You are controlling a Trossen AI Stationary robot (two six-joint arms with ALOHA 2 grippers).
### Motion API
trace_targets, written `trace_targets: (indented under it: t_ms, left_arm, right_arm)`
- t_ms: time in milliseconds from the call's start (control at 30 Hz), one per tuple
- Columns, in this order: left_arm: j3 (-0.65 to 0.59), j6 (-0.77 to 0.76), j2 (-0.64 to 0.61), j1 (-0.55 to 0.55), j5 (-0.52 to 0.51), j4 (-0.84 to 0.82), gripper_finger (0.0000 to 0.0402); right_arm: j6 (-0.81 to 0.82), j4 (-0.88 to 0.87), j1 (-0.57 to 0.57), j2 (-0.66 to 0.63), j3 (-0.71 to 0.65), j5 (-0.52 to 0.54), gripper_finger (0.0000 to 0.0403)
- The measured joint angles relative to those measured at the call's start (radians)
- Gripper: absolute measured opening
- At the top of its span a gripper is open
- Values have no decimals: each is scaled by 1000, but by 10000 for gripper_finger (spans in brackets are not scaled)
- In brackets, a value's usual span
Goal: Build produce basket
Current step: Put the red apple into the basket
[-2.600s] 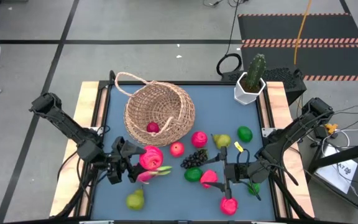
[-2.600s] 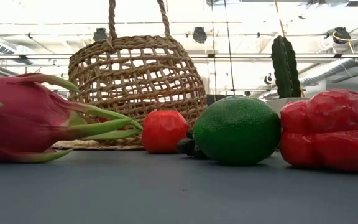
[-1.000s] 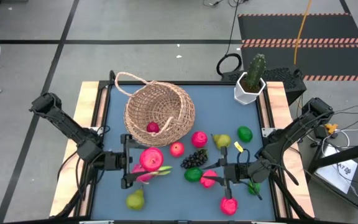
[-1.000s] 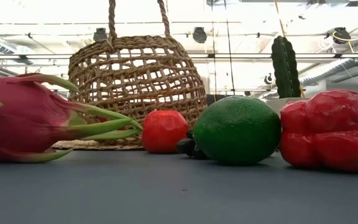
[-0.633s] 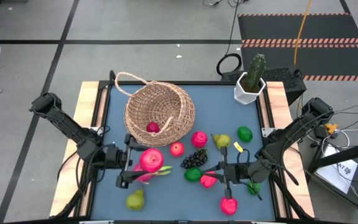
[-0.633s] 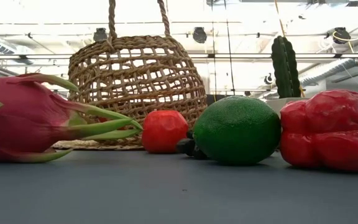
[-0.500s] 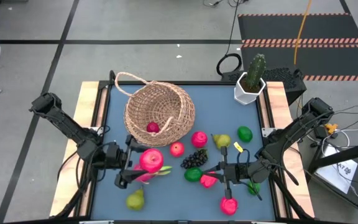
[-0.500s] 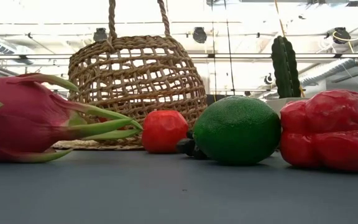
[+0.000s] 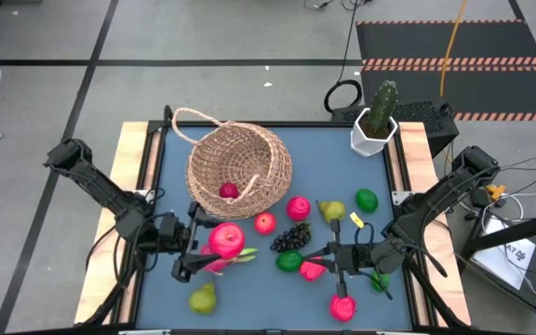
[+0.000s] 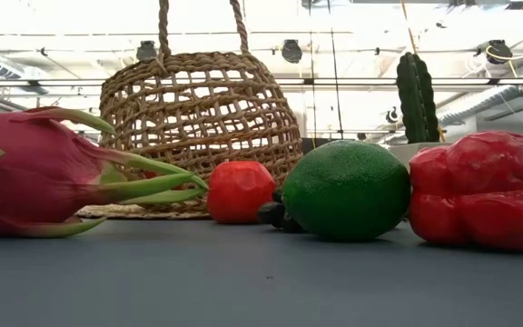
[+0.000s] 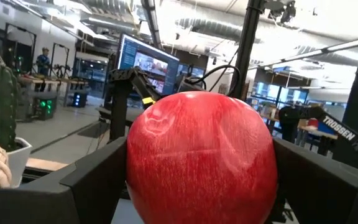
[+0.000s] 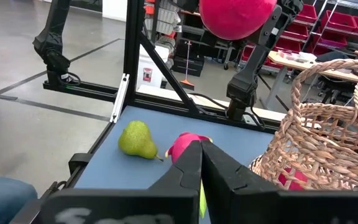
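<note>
My left gripper [image 9: 214, 244] is clamped on a big red-pink apple [image 9: 226, 238], one finger on each side of it; through my left wrist camera the apple [image 11: 201, 158] fills the space between my fingers [image 11: 98, 180]. From above, it sits near the front left of the table [image 9: 338, 172], just in front of the basket [image 9: 239, 166], over the dragon fruit [image 9: 235, 257].

The basket stands upright with its opening up, and one small red fruit [image 9: 228, 192] is inside it.

My right gripper [image 9: 328, 261] is well above the table at the front right, fingers [image 12: 191, 168] pressed together with nothing between them, seen from above right beside a red fruit [image 9: 312, 268] and a lime [image 9: 289, 261].

Spread out between my two arms are a small red apple [image 9: 265, 222], a pink round fruit [image 9: 298, 208], a grape bunch [image 9: 291, 237], a pear [image 9: 332, 211] and a second lime [image 9: 367, 200]. Another pear [image 9: 203, 298] lies at the front left edge.
</note>
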Motion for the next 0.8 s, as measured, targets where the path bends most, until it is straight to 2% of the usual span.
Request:
trace_targets:
  t_ms: [800]
  left_arm:
    - [0,42,0,0,0,0,367]
  right_arm:
    - [0,0,0,0,0,0,0]
